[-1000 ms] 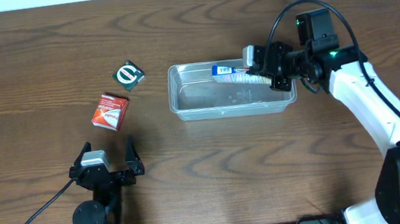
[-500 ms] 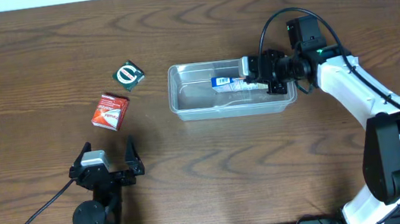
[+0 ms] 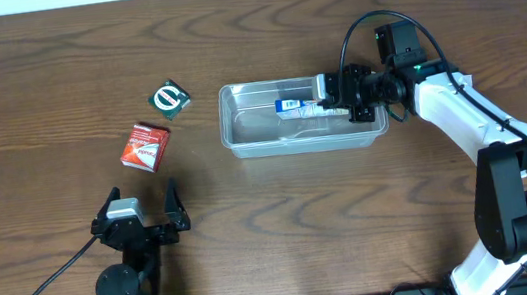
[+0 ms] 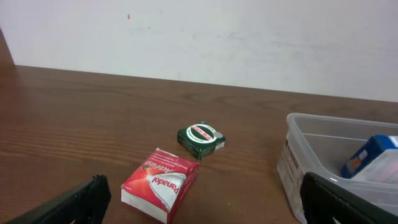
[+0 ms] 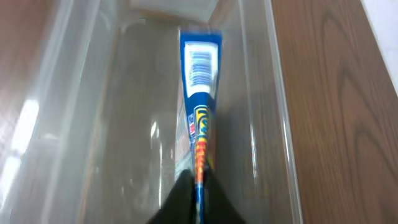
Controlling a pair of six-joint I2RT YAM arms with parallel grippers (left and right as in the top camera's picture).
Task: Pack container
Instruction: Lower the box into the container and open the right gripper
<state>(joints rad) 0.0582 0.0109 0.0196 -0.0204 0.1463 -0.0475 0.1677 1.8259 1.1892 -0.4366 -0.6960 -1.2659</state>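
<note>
— Where did the container sit?
— Just above the middle of the overhead frame, with a blue-and-white tube inside it.
— And the right gripper?
— At the container's right end, pinching the tube's tail.
— The left gripper?
— Lower left, its fingers spread wide around nothing. A red box and a green packet lay above it.

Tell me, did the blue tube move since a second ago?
Yes. The blue tube, pinched by the right gripper, slid left, deeper into the clear container.
</note>
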